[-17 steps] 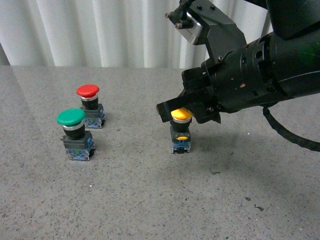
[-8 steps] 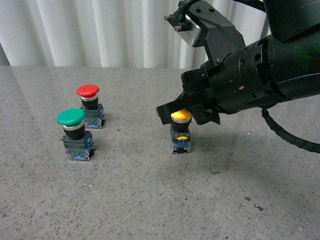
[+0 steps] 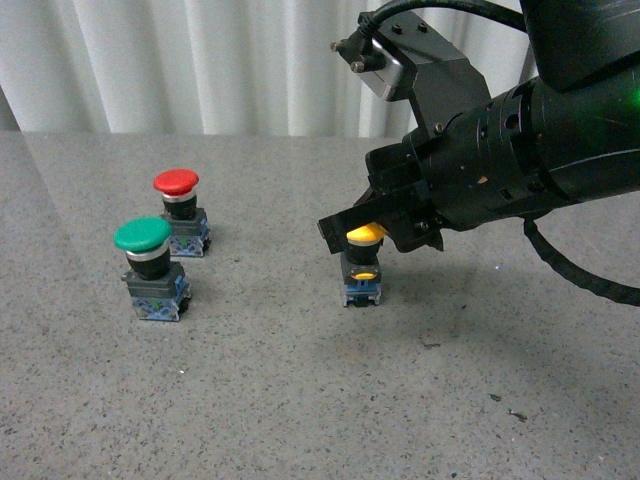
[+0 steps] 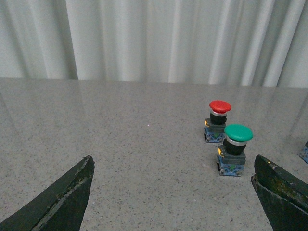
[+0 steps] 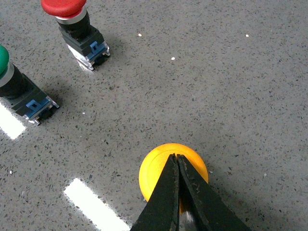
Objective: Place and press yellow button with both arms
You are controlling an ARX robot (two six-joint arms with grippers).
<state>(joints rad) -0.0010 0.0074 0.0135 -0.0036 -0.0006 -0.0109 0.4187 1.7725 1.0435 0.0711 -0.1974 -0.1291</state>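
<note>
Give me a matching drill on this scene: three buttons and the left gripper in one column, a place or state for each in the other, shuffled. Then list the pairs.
Column one:
1. yellow button
2. green button
3. red button
4. left gripper

Column two:
A. open, holding nothing
B. farthest button from the front camera
C. right below the shut right gripper
D. leftmost button in the front view

Pairs: 1-C, 2-D, 3-B, 4-A
</note>
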